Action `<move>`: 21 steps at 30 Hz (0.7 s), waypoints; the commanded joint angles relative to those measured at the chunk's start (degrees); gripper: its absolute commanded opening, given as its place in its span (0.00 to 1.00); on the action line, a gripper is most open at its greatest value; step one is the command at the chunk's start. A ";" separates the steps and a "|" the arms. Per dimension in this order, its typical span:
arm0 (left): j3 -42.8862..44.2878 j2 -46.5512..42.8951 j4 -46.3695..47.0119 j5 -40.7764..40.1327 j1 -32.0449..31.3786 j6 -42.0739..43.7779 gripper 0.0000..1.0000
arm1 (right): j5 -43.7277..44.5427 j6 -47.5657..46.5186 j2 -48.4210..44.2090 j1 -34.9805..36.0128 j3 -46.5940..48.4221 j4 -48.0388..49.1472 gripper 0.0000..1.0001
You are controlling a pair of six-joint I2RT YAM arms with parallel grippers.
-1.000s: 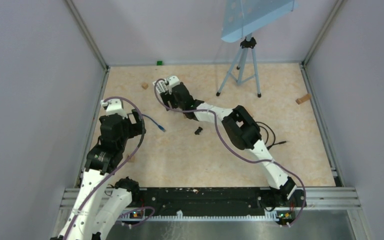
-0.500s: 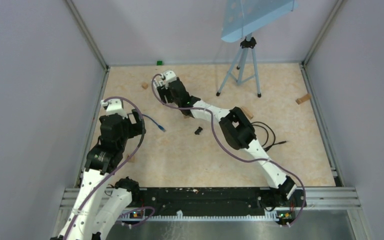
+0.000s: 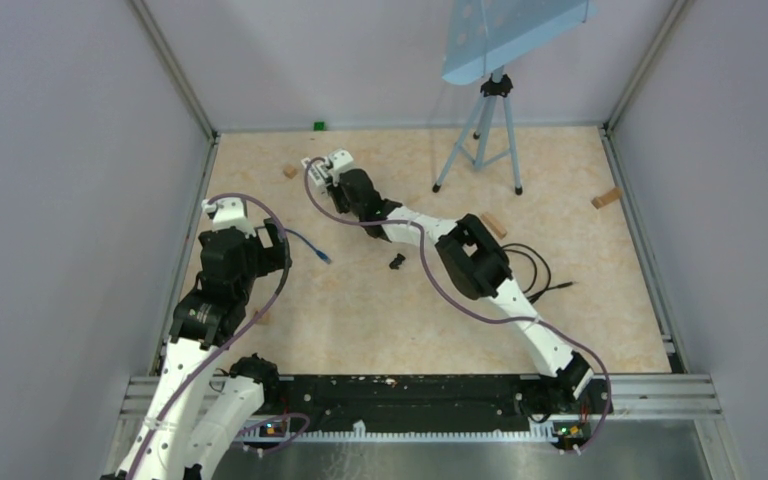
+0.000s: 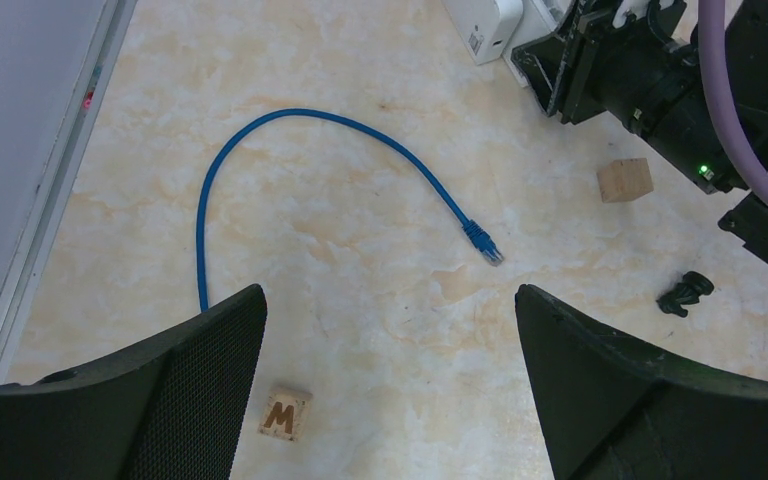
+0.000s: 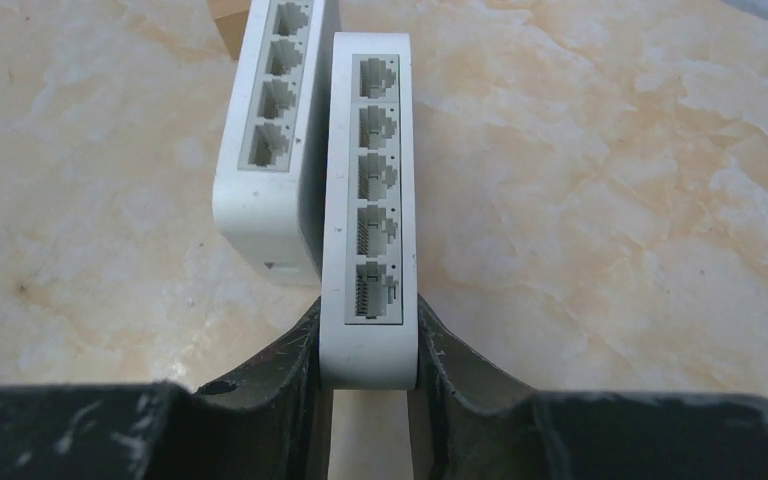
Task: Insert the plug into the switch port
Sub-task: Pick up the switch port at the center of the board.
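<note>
progress is slight: left jaws hang wide open over the thin blue network cable (image 4: 305, 112), its blue-booted clear plug (image 4: 484, 247) lying loose on the beige marbled counter (image 4: 390, 400). farther back, right jaws pinch the white five-port switch box (image 5: 370, 200). pickup and insertion remain.

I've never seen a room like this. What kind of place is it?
Probably a robot test cell in a lab: grey walls box in the table, two robot arms are bolted at its edge, and a tripod stands at the back.
</note>
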 commanded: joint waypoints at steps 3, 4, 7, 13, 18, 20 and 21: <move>-0.26 0.08 2.47 -0.22 -0.01 0.26 0.99 | 6.64 -2.82 -13.89 0.18 -15.74 12.57 0.00; -0.22 0.11 2.46 -0.25 -0.03 0.26 0.99 | 8.05 -2.90 -16.94 0.19 -18.22 13.83 0.00; -0.27 0.12 2.42 -0.27 -0.01 0.25 0.99 | 10.11 -6.17 -23.92 0.22 -26.27 17.88 0.00; -0.25 0.05 2.44 -0.45 0.04 0.26 0.99 | 10.19 -5.33 -38.06 0.19 -41.97 20.56 0.00; -0.34 0.09 2.43 -0.28 0.08 0.35 0.99 | 12.94 9.68 -48.14 0.19 -52.65 8.39 0.00; -0.38 0.03 2.55 0.04 0.08 0.43 0.99 | 13.13 17.72 -52.76 0.11 -59.05 4.39 0.00; -0.44 0.03 2.52 0.18 0.08 0.48 0.99 | 13.04 22.30 -54.20 0.15 -61.13 3.38 0.00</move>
